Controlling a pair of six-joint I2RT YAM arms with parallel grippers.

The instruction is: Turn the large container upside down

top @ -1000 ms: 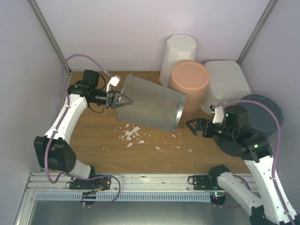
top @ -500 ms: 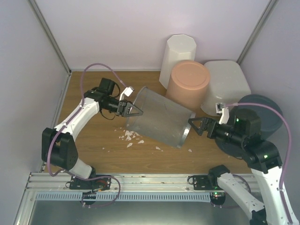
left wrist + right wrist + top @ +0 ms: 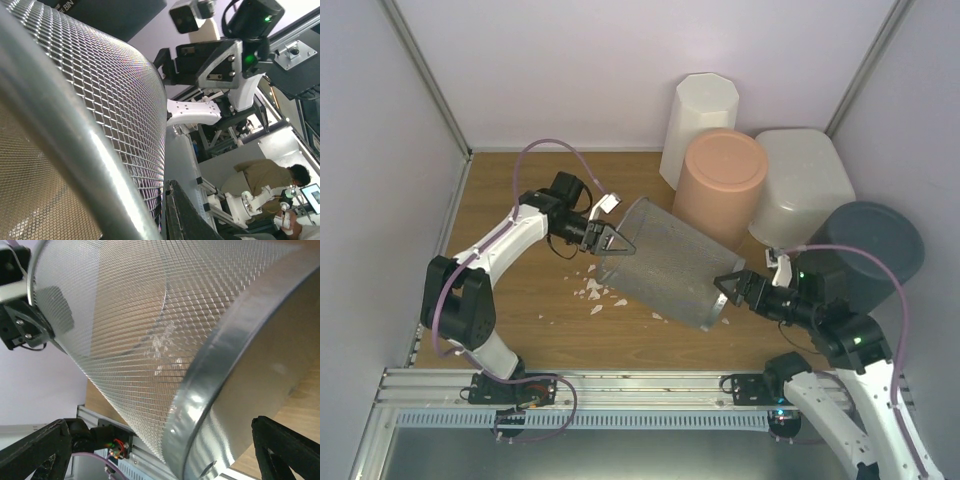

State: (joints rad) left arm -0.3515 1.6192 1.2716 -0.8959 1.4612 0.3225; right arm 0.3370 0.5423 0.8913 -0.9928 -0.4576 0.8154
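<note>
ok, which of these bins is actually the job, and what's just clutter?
Job:
wire-mesh bin, with left gripper and right gripper at its ends

Clutter:
wide white tub
tall white bin
peach bin
dark grey bin
white scraps

Item 1: the large container (image 3: 810, 180) has its near side and lower part hidden behind the peach bin (image 3: 722, 178) and the dark grey bin (image 3: 875, 240).

Item 2: the wire-mesh bin (image 3: 670, 265) is cut off by the frame edges in both wrist views.

Item 3: the left gripper (image 3: 618, 242) shows only one finger (image 3: 187, 215) in the left wrist view. It grips the bin's rim.

Item 4: the white scraps (image 3: 600, 288) on the bench (image 3: 520, 290) are too small to identify.
</note>
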